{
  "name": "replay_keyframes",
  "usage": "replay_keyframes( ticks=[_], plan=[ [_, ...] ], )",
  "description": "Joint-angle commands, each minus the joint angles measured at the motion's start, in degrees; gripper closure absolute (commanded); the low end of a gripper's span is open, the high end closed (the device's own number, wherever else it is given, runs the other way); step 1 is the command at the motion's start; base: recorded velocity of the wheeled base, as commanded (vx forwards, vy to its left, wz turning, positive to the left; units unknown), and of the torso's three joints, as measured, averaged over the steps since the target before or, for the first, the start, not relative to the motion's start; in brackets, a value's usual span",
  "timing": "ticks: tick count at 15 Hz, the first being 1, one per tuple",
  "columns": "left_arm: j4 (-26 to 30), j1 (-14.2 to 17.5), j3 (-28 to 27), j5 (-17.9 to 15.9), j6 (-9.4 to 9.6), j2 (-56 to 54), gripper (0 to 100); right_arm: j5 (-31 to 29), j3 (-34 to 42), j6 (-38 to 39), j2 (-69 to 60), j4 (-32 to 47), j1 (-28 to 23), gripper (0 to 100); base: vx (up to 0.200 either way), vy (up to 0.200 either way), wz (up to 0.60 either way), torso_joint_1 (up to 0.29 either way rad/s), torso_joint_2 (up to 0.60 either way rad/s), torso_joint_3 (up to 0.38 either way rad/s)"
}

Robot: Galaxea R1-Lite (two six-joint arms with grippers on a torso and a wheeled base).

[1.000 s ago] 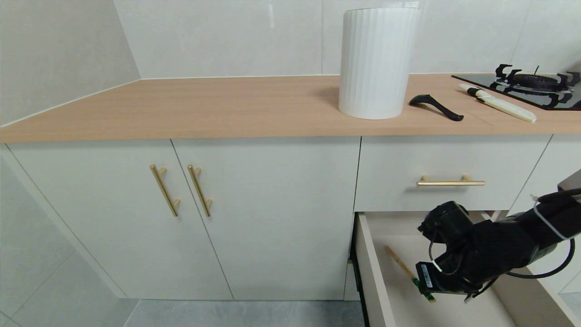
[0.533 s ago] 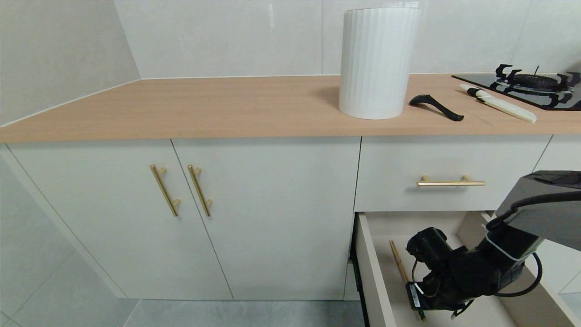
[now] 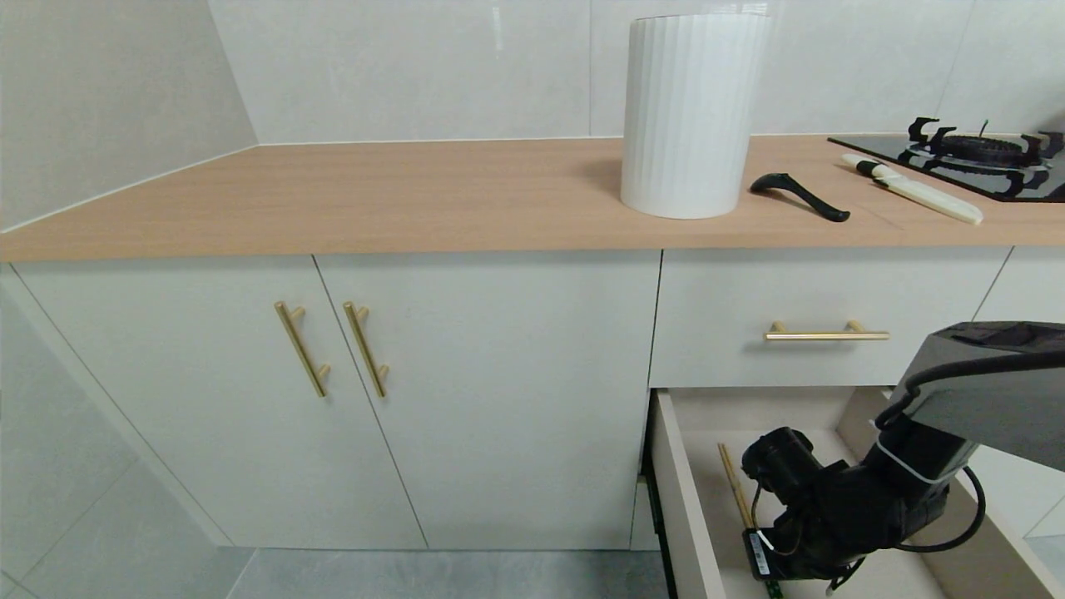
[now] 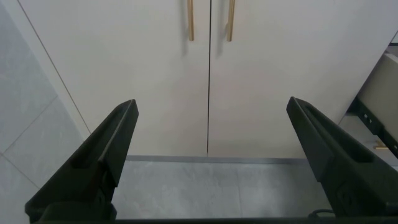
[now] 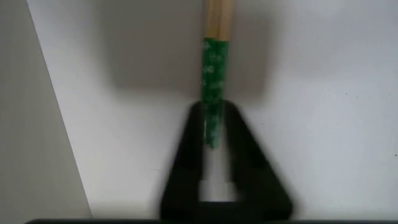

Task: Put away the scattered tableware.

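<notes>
A pair of wooden chopsticks (image 3: 734, 491) with green ends lies slanted in the open lower drawer (image 3: 678, 491), close to its left wall. My right gripper (image 3: 764, 574) is low inside the drawer, opening around the green end. The right wrist view shows the chopsticks (image 5: 216, 37) between the two black fingers of the right gripper (image 5: 213, 134), just over the drawer floor. On the countertop lie a black spoon (image 3: 799, 195) and a white knife (image 3: 915, 190). My left gripper (image 4: 211, 168) hangs open before the cabinet doors (image 4: 208, 74), with nothing in it.
A tall white ribbed container (image 3: 686, 116) stands on the wooden counter (image 3: 374, 191), with a gas hob (image 3: 973, 158) at the far right. The upper drawer with a gold handle (image 3: 826, 335) is closed above the open one. Two closed doors with gold handles (image 3: 333, 348) are to the left.
My right arm has sunk lower and leftward into the drawer with the chopsticks, which now lie flatter near the left wall. The left gripper's earlier position is not shown.
</notes>
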Motion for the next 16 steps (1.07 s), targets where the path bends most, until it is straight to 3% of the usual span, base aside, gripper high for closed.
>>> replay_keyframes(
  ticks=[1, 4, 7, 9, 10, 11, 16],
  plan=[
    [0.0, 0.0, 0.0, 0.0, -0.02, 0.0, 0, 0.1, 0.1, 0.1, -0.5, 0.0, 0.0, 0, 0.000, 0.000, 0.00, 0.000, 0.00, 0.000],
    [0.0, 0.0, 0.0, 0.0, -0.02, 0.0, 0, 0.0, 1.5, 0.1, -5.3, 0.0, 0.0, 0, 0.000, 0.000, 0.00, 0.000, 0.00, 0.000],
    [0.0, 0.0, 0.0, 0.0, -0.02, 0.0, 0, 0.4, 4.3, -0.2, -19.5, 0.6, 0.0, 0, 0.000, 0.000, 0.00, 0.000, 0.00, 0.000],
    [0.0, 0.0, 0.0, 0.0, -0.02, 0.0, 0, 0.4, 4.2, -0.6, -29.1, 8.0, 0.0, 0, 0.000, 0.000, 0.00, 0.000, 0.00, 0.000],
    [0.0, 0.0, 0.0, 0.0, -0.02, 0.0, 0, 0.4, 4.2, -0.6, -29.1, 8.0, 0.0, 0, 0.000, 0.000, 0.00, 0.000, 0.00, 0.000],
    [0.0, 0.0, 0.0, 0.0, -0.02, 0.0, 0, 0.4, 1.8, -1.1, -36.7, 17.3, 0.0, 0, 0.000, 0.000, 0.00, 0.000, 0.00, 0.000],
    [0.0, 0.0, 0.0, 0.0, -0.02, 0.1, 0, -0.2, 1.3, -4.8, -52.4, 20.0, 0.0, 0, 0.000, 0.000, 0.00, 0.000, 0.00, 0.000]
  ],
)
